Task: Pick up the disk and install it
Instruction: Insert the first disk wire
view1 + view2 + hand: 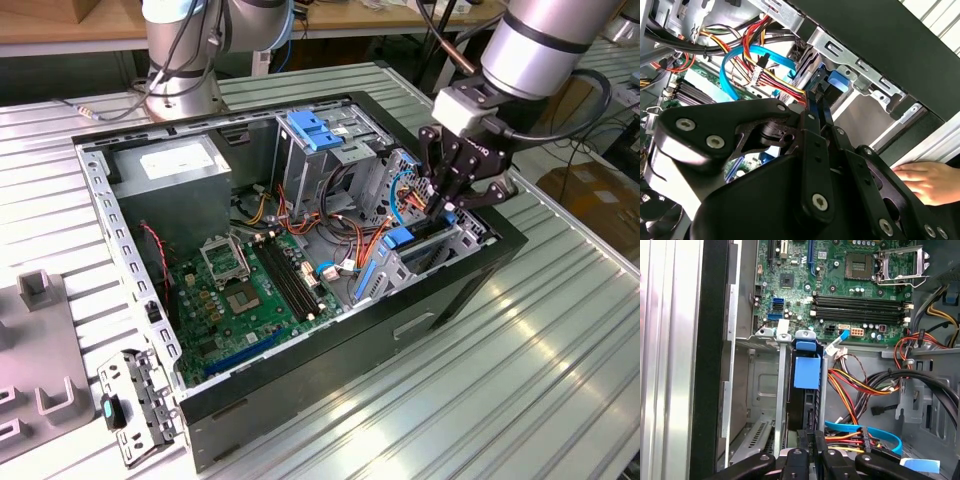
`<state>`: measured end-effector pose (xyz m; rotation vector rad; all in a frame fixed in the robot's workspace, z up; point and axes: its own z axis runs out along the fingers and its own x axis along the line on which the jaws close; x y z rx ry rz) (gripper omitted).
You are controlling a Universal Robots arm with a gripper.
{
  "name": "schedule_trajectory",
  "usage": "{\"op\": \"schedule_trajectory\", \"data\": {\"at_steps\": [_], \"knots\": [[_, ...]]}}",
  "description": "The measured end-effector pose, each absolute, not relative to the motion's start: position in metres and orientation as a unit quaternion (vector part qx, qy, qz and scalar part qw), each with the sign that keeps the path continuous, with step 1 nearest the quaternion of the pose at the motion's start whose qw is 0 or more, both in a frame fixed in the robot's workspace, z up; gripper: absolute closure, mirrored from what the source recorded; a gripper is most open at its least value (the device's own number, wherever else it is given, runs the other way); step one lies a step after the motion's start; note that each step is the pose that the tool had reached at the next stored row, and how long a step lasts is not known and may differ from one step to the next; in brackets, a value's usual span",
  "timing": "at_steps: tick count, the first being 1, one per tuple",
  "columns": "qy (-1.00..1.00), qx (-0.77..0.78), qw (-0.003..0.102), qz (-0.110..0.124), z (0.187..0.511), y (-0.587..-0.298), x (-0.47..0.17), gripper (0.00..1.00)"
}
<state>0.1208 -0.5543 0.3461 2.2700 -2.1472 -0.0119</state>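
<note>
Hovering over the case's (480, 262) drive-cage corner at the exterior view's right, the gripper (449, 195) is seen with fingers pressed together on the rear edge of the disk (805, 390). The disk, framed by its blue carrier bracket, is seated edge-on in the metal bay slot by the case's side wall, most of its length already in. Red, yellow and blue cables (860, 385) are bundled just beside it. A hand (927, 180) is rested on the table (500, 380) outside the case.

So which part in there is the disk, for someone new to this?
Start at the open computer case. Under the tool stands a metal bay; the disk sits edge-up in it. Its blue plastic carrier marks it out from the grey power-supply box.
</note>
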Motion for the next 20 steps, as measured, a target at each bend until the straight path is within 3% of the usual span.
{"op": "schedule_trajectory", "data": {"at_steps": [20], "knots": [[-0.709,0.705,0.008,-0.004,0.3473,-0.5538,0.1209,0.83]]}}
